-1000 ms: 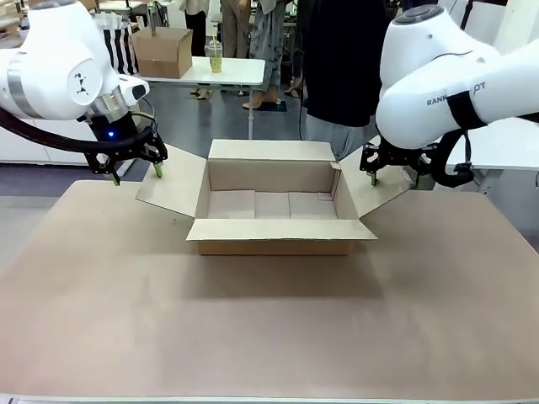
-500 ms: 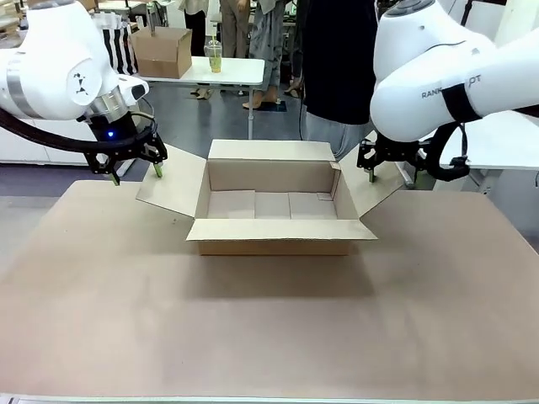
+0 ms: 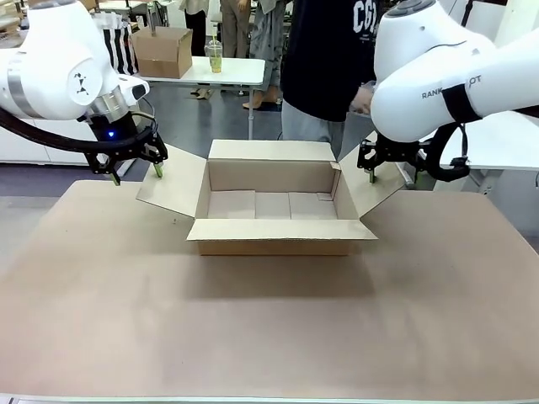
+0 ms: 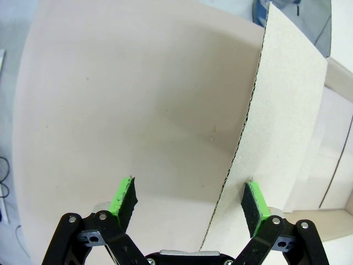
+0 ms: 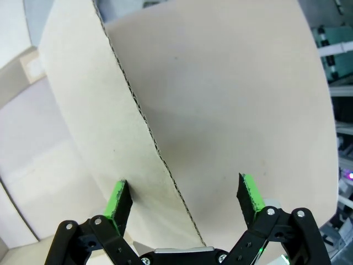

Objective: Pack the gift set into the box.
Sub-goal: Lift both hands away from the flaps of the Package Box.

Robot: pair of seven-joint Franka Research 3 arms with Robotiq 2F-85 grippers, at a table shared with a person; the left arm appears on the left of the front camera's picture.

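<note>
Expect a handover: a person in dark top (image 3: pixel 324 59) has stepped up behind the shallow brown cardboard box (image 3: pixel 269 177); your left tool (image 3: pixel 136 174) and right tool (image 3: pixel 393 178) are both open.

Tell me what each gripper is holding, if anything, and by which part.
Nothing is held. The left gripper and the right gripper are open, each straddling a side-flap edge of the box with fingers spread, not clamped.
</note>
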